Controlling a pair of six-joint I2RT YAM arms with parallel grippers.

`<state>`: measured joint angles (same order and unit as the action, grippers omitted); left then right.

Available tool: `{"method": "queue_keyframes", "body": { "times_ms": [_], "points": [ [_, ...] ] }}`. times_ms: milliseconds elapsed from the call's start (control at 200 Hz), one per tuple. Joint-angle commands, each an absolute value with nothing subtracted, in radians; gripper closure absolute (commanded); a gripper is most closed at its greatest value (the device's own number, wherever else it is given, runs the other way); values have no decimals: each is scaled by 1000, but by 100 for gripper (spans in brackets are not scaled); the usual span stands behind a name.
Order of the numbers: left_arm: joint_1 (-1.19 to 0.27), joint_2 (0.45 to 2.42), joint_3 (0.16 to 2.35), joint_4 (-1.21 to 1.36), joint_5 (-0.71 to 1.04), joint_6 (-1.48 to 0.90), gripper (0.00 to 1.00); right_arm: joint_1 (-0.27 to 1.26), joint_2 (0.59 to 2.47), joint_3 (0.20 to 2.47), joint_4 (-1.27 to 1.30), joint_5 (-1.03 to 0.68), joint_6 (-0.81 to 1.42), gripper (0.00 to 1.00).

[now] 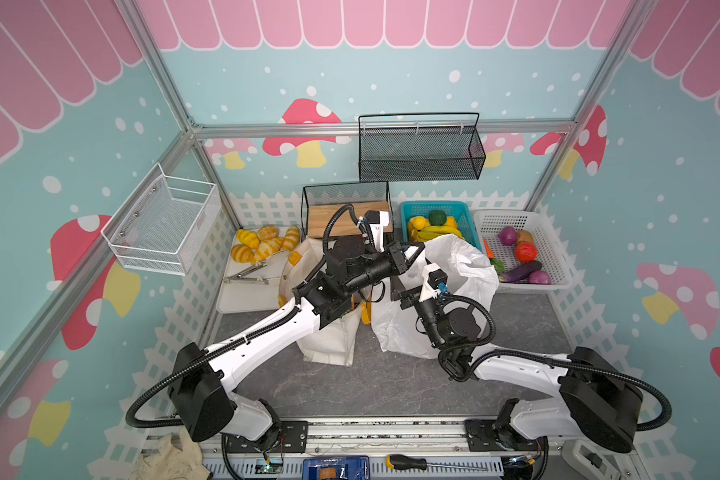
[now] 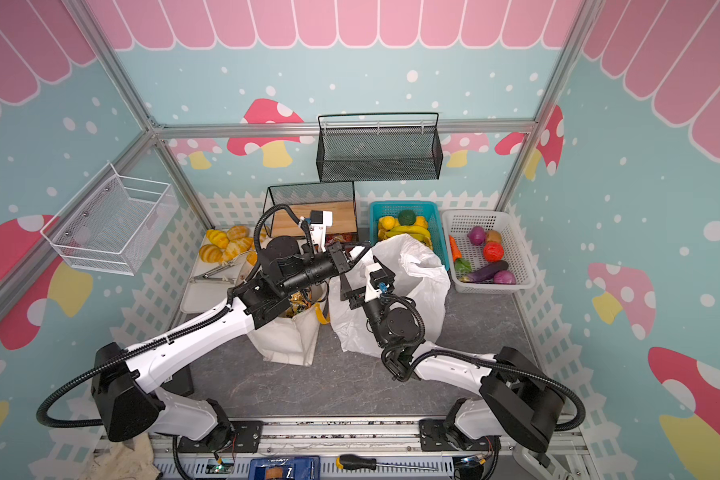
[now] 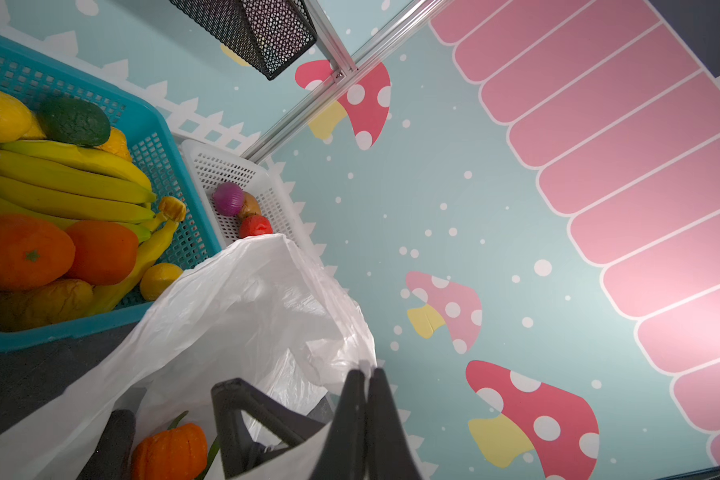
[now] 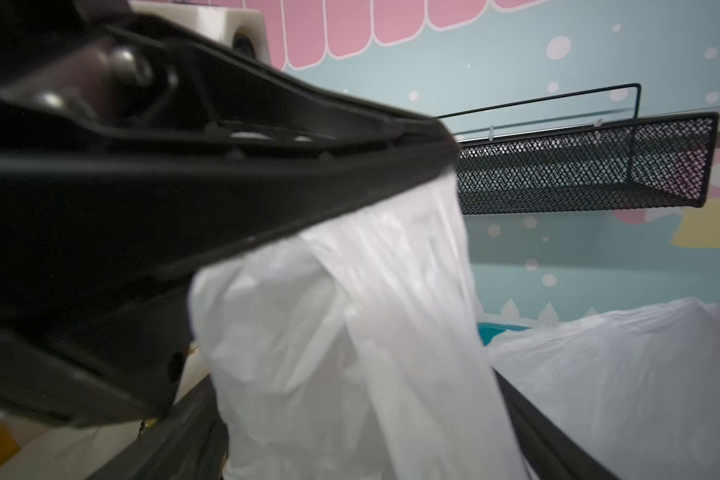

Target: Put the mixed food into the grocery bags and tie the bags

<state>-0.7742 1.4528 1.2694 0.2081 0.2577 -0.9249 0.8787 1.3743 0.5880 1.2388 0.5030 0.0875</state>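
The white plastic grocery bag (image 1: 462, 274) stands open on the dark table, right of the cream canvas tote (image 1: 329, 336). My left gripper (image 1: 420, 248) reaches across the tote and is shut on a strip of the plastic bag's rim, holding it up; in the left wrist view the film is pinched at its tips (image 3: 366, 374). My right gripper (image 1: 400, 291) is open just below it, and the hanging white strip (image 4: 350, 332) passes between its spread fingers. An orange toy pumpkin (image 3: 171, 451) lies inside the plastic bag. Gold snack packets (image 2: 298, 301) show in the tote's mouth.
Behind the bags stand a teal basket (image 1: 433, 203) of toy fruit and a white basket (image 1: 558, 266) with an eggplant (image 1: 520, 272) and other vegetables. A white tray (image 1: 242, 297) at left holds bread rolls and tongs. A black mesh box (image 1: 346, 195) sits at the back.
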Motion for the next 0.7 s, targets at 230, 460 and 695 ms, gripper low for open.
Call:
{"method": "queue_keyframes", "body": {
  "times_ms": [230, 460, 695],
  "points": [
    [-782, 1416, 1246, 242, 238, -978, 100, 887, 1560, 693, 1513, 797, 46, 26],
    [-773, 1396, 1255, 221, 248, -962, 100, 862, 1602, 593, 1400, 893, 106, 56],
    [-761, 1410, 1292, 187, 309, -940, 100, 826, 1511, 488, 1221, 770, 158, 67]
  ]
}}
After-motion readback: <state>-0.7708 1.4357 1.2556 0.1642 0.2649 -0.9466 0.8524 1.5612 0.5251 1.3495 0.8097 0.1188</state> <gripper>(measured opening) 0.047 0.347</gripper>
